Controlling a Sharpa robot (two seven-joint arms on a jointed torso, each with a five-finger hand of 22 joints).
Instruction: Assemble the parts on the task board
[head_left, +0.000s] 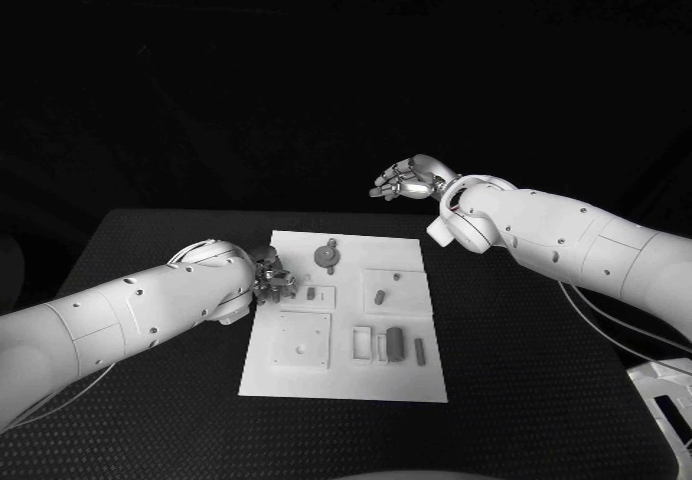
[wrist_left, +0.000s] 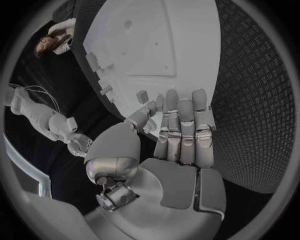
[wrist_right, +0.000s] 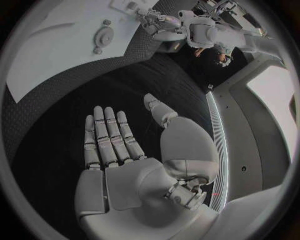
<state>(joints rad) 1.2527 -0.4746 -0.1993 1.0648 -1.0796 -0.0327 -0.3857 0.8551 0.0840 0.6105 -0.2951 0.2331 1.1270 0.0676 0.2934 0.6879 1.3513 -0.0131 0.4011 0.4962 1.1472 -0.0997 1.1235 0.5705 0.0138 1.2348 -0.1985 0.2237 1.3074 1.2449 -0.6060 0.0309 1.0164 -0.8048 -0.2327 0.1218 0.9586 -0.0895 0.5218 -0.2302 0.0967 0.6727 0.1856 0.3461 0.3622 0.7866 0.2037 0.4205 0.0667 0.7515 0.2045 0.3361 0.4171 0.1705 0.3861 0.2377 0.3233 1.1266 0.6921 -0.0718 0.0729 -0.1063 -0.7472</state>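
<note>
**Left hand at the board's edge, right hand lifted clear**

Both of my white arms reach in from the near corners of the black counter (head_left: 130, 250), the biggest things in front of me. Between them, in the middle of the counter, lies the white task board (head_left: 346, 385), flat, its long side running away from me.

My left hand (head_left: 271, 279) is down at the board's left edge, about halfway along it. From the wrist I see its fingers (wrist_left: 182, 131) lying straight and side by side over the board's rim, the thumb set just beside them; whether anything is pinched there I cannot tell.

My right hand (head_left: 413, 179) is raised beyond the board's far right corner, well apart from it. Its palm is bare and its fingers (wrist_right: 106, 135) are extended and slightly spread, holding nothing.

On the board, a round part (head_left: 329, 257) with small lugs sits near the far edge. A small upright peg (head_left: 379, 296) stands right of centre, and several narrow parts (head_left: 397, 344) lie side by side nearer to me.
</note>
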